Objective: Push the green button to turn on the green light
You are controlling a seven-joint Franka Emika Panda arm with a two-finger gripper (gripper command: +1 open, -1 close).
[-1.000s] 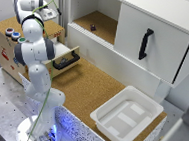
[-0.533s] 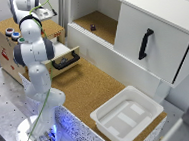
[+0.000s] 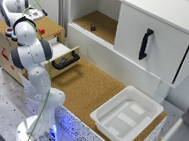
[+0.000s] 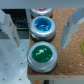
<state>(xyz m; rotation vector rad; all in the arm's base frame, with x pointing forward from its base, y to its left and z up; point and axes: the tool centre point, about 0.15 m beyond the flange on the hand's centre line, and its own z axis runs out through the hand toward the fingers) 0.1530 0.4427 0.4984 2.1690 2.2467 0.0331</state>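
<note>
In the wrist view the green button (image 4: 42,54), round with a pale rim, lies on a cork-topped surface. The blue-topped button (image 4: 41,26) sits beside it and the red-topped button (image 4: 41,9) beyond that. My gripper (image 4: 40,42) is open and empty above them, with one finger (image 4: 11,30) and the other (image 4: 67,31) spread either side of the blue and green buttons. In the exterior view my hand (image 3: 15,6) hangs over the wooden box (image 3: 52,27) at the exterior view's left. Only the red and blue buttons show there.
An open drawer with a black handle (image 3: 66,61) juts from the wooden box. A white cabinet (image 3: 145,37) with a black handle and an open shelf stands at the back. A white bin (image 3: 127,115) sits on the cork floor at the exterior view's right.
My hand has shifted a little toward the exterior view's left over the wooden box. Nothing else has moved.
</note>
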